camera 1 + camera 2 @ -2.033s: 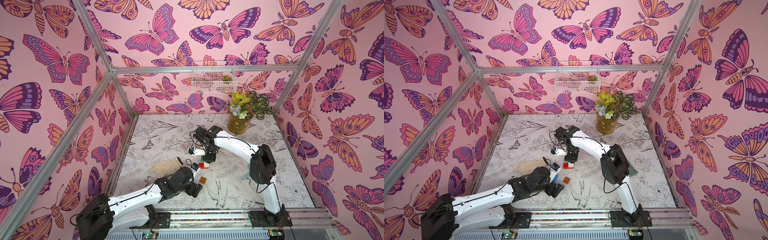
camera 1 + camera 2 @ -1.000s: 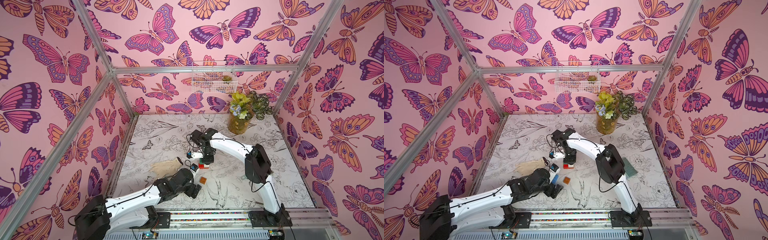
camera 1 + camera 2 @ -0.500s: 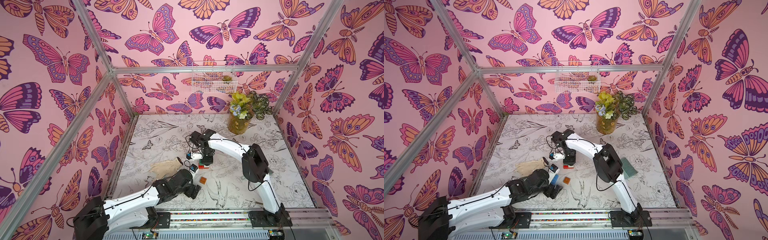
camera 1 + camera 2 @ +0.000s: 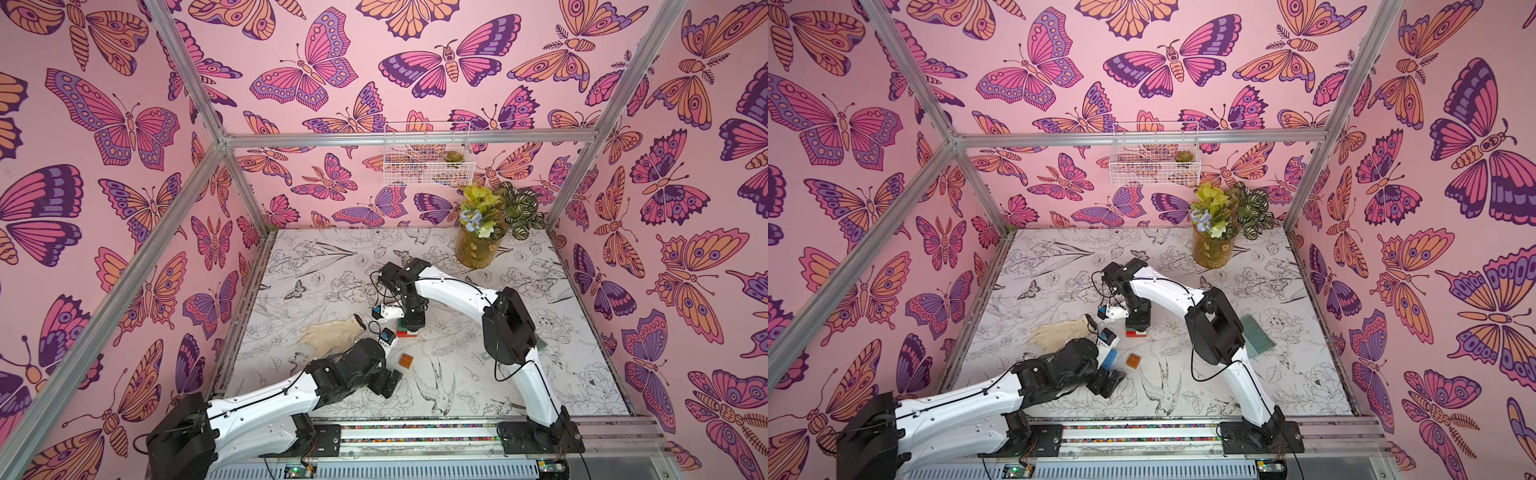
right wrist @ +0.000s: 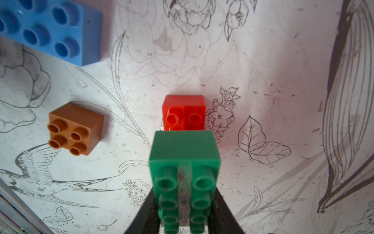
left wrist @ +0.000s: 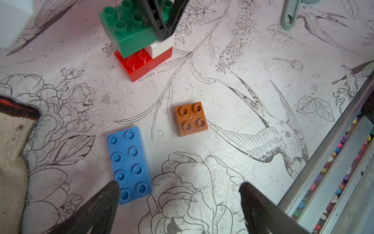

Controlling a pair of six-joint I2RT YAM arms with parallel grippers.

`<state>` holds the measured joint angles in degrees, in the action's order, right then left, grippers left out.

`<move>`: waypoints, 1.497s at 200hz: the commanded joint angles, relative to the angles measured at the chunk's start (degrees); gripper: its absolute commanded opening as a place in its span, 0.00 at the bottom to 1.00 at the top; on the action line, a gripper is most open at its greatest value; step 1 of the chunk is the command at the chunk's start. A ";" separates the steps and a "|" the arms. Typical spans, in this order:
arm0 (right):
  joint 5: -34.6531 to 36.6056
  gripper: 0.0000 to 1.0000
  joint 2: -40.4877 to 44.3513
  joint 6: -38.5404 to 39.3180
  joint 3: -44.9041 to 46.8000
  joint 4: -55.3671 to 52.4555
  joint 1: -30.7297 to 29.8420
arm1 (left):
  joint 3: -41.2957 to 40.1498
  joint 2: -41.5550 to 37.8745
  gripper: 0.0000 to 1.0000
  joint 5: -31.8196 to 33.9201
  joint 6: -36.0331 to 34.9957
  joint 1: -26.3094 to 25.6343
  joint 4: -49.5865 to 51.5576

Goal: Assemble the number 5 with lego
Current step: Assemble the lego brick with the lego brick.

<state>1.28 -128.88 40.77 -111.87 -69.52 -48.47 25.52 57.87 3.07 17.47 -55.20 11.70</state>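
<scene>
In the left wrist view a green brick (image 6: 129,30) sits on a white brick (image 6: 162,47), which stands on a red brick (image 6: 141,64). My right gripper (image 5: 184,212) is shut on the green brick (image 5: 184,158), with the red brick (image 5: 184,113) showing beyond it. This stack (image 4: 405,331) lies mid-table under the right gripper (image 4: 411,320). A brown brick (image 6: 191,118) and a blue brick (image 6: 129,164) lie loose on the table. My left gripper (image 6: 178,188) hangs open above the table and holds nothing. One of its fingers is beside the blue brick's near end.
A beige glove (image 4: 328,336) lies left of the bricks, close to the left arm. A teal dustpan (image 4: 1258,332) sits behind the right arm's elbow. A vase of flowers (image 4: 1212,249) stands at the back right. The metal rail (image 6: 323,162) runs along the front edge.
My right gripper has come down a little onto the stack with the green brick, its elbow swinging left. My left arm has stayed about where it was, still open.
</scene>
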 commanded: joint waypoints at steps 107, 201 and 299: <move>-3.75 0.00 -4.66 -4.29 1.53 0.85 -2.45 | -1.25 -0.96 0.95 1.68 0.63 -0.44 0.34; -3.07 0.00 -7.01 -7.02 2.28 2.49 -2.36 | -1.34 -1.26 0.95 1.85 0.64 -0.52 0.39; -4.06 0.00 -5.76 -6.01 9.00 8.82 -2.55 | -1.13 -0.91 0.95 1.85 0.47 -0.52 0.37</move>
<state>2.96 -127.79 33.01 -108.79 -66.57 -50.09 25.34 57.43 4.14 17.50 -55.20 11.70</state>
